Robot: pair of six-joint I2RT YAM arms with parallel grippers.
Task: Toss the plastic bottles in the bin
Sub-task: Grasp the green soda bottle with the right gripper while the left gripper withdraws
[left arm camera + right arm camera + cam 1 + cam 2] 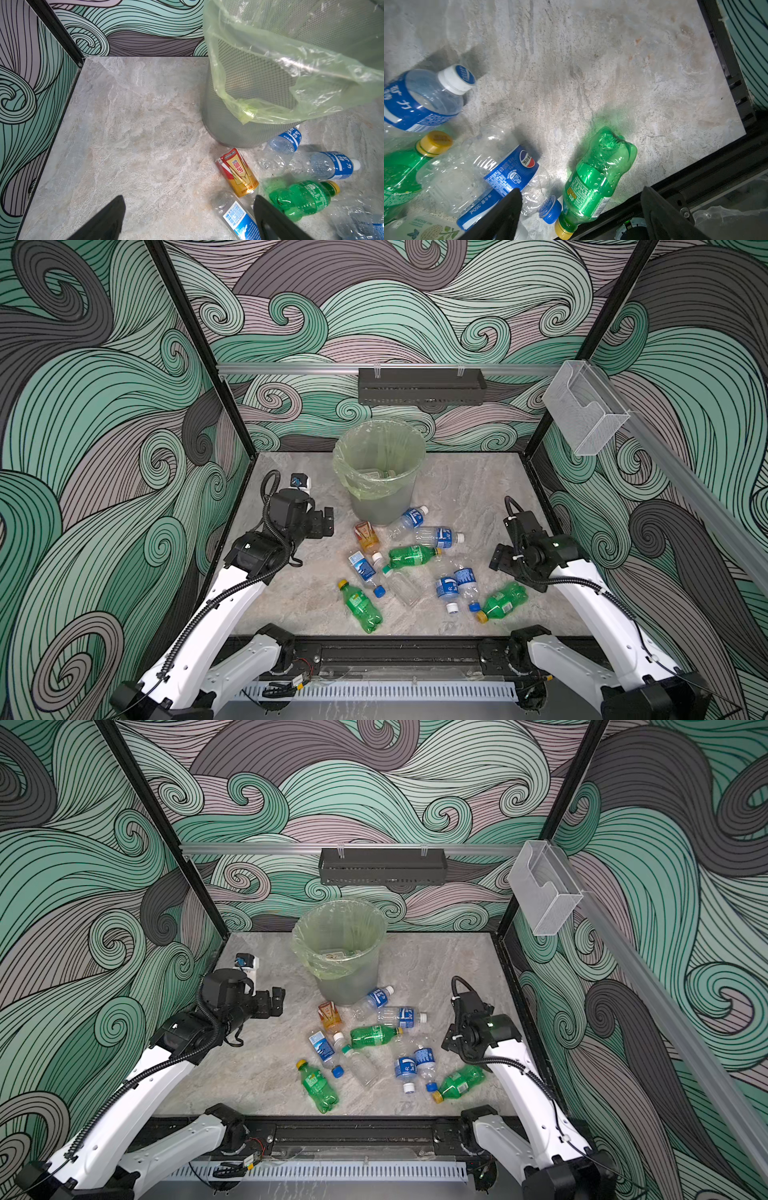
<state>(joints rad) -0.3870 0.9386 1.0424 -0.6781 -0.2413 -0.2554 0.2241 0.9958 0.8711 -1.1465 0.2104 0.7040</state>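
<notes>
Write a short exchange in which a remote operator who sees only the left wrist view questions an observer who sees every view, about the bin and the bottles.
Operator: Is anything inside the bin? My view does not show its bottom.
Observer: Yes. In both top views at least one bottle lies at its bottom.
Operator: I see one green bottle. Are there more?
Observer: Two more. A second green bottle lies near the front edge, and a third green bottle lies close to the right gripper.
</notes>
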